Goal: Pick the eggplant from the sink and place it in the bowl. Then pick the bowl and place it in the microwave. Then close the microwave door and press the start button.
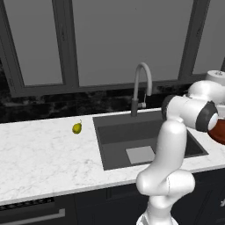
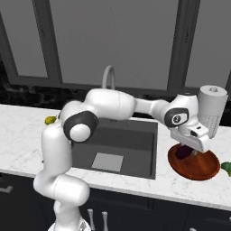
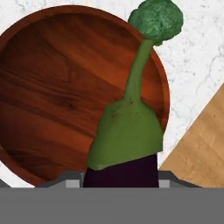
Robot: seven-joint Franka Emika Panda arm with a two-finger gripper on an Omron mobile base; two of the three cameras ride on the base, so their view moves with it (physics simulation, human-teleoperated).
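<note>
My gripper [image 2: 188, 149] is shut on the eggplant [image 2: 182, 152], a dark purple vegetable with a green cap. It hangs just above the left part of the reddish-brown bowl [image 2: 195, 166], which rests on the counter right of the sink [image 2: 118, 146]. In the hand view the eggplant [image 3: 124, 144] fills the gap between the fingertips, its stem pointing away across the bowl [image 3: 61, 92] below. An edge of the bowl [image 1: 219, 132] shows behind the arm in the left base view. The microwave is out of view.
A yellow-green pear [image 1: 77, 128] lies on the counter left of the sink [image 1: 145, 136]. The curved faucet [image 1: 140, 85] stands behind the basin. A paper towel roll [image 2: 212, 110] stands behind the bowl. A green broccoli [image 3: 156, 19] and a light wooden board [image 3: 201, 140] lie beside the bowl.
</note>
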